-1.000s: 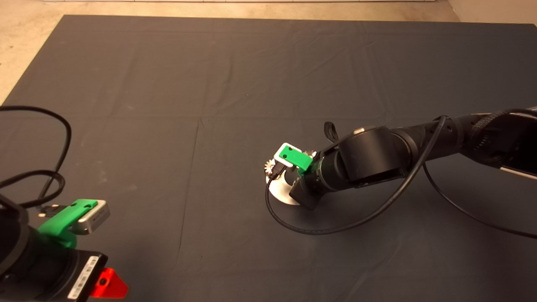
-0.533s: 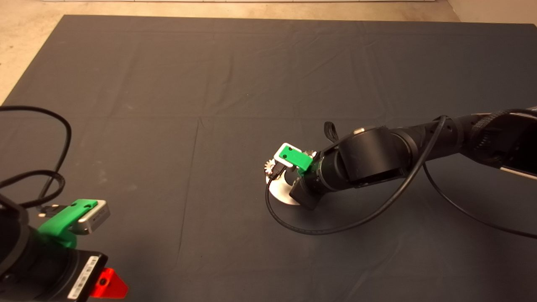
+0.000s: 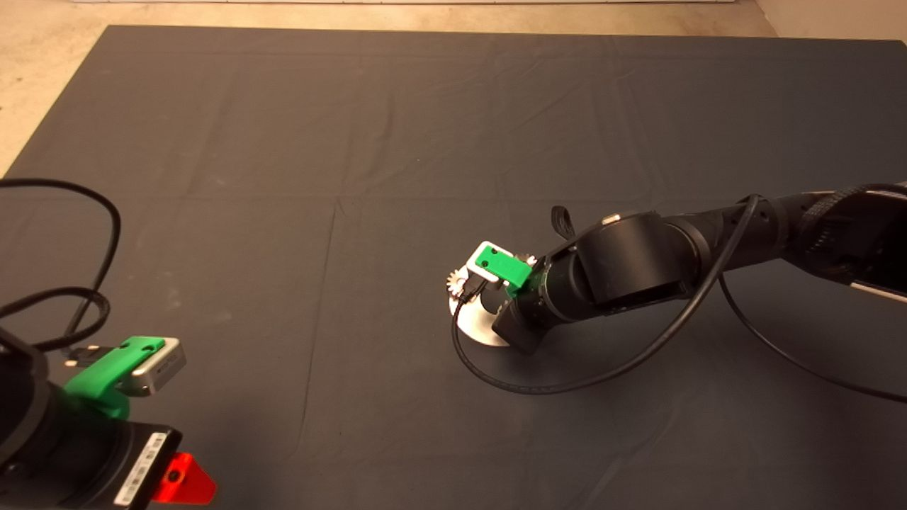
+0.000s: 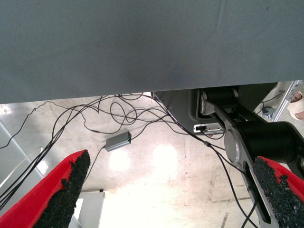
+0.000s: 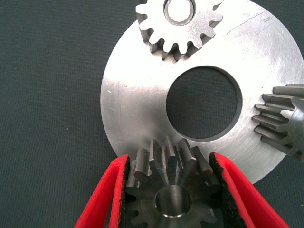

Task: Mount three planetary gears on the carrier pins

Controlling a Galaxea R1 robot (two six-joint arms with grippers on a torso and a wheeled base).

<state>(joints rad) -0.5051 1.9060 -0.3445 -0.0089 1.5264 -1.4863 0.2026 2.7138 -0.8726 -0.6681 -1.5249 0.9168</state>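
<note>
In the right wrist view a flat silver disc (image 5: 137,118) with a large centre hole lies on the dark mat. One planetary gear (image 5: 178,23) sits on a carrier pin (image 5: 179,8) at the disc's far rim. A second gear (image 5: 285,121) sits at the disc's side edge. My right gripper (image 5: 168,161) is shut on a third gear (image 5: 173,190), both pads against its teeth, over the disc's near rim; silver metal fills its hole. From above, the right wrist covers most of the disc (image 3: 475,326). My left gripper (image 4: 173,161) stays parked at the mat's lower left, open.
The right arm's black cable (image 3: 567,386) loops over the mat in front of the disc. Left arm cables (image 3: 85,297) lie at the mat's left edge. The left wrist view shows floor, cables and a small grey box (image 4: 118,141) beyond the mat's edge.
The right wrist has shifted very slightly to the right over the disc. The left arm has not moved.
</note>
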